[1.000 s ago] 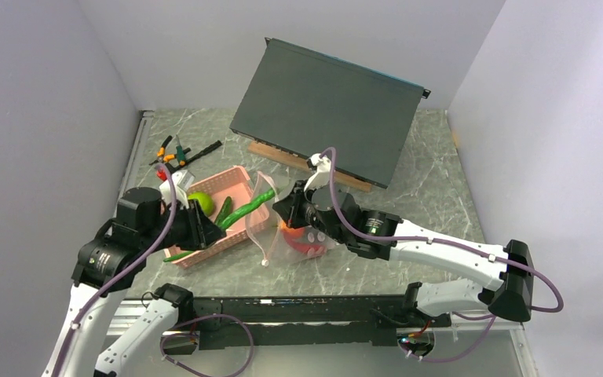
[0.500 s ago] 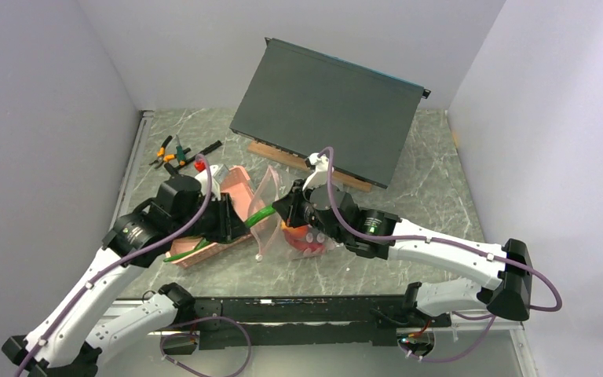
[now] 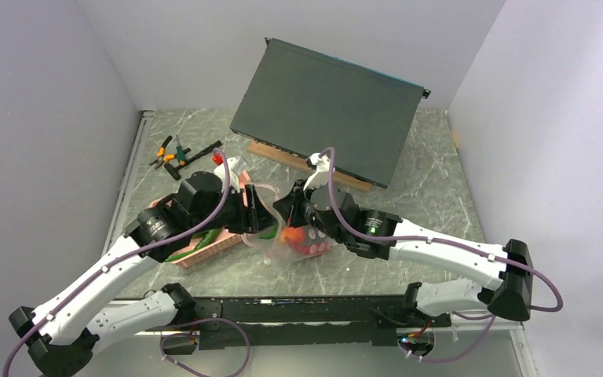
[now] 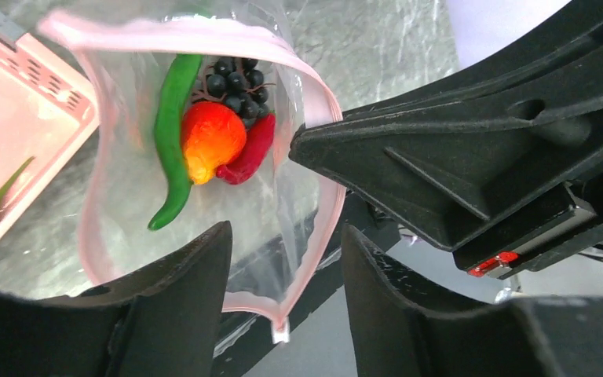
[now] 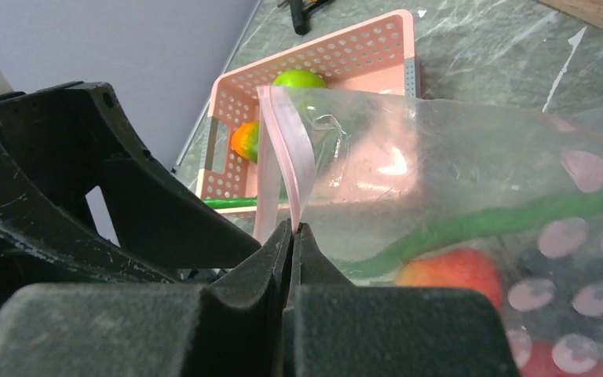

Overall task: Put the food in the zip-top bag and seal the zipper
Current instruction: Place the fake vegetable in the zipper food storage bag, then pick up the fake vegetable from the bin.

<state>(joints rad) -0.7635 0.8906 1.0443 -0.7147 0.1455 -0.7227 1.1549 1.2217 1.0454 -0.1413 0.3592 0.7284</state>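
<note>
Pepper (image 4: pixel 169 133) bagged; apple (image 5: pixel 298 78) and mango (image 5: pixel 243 140) not yet.
From above, the bag (image 3: pixel 275 245) sits near the middle of the surface (image 3: pixel 440 173), just right of the basket (image 3: pixel 204 250); both arms hide its mouth. The left wrist view has the left claw (image 4: pixel 283 243) wide and empty over the mouth, the pepper lying inside beside red and orange pieces; the bag's far end is cut off. The right wrist view shows the right claw (image 5: pixel 290 228) pinched tight on the zipper (image 5: pixel 283 149), with the apple and mango in the basket. Held at one spot only, the thin mouth could sag closed, or the left claw could snag the rim and tip the load out.
</note>
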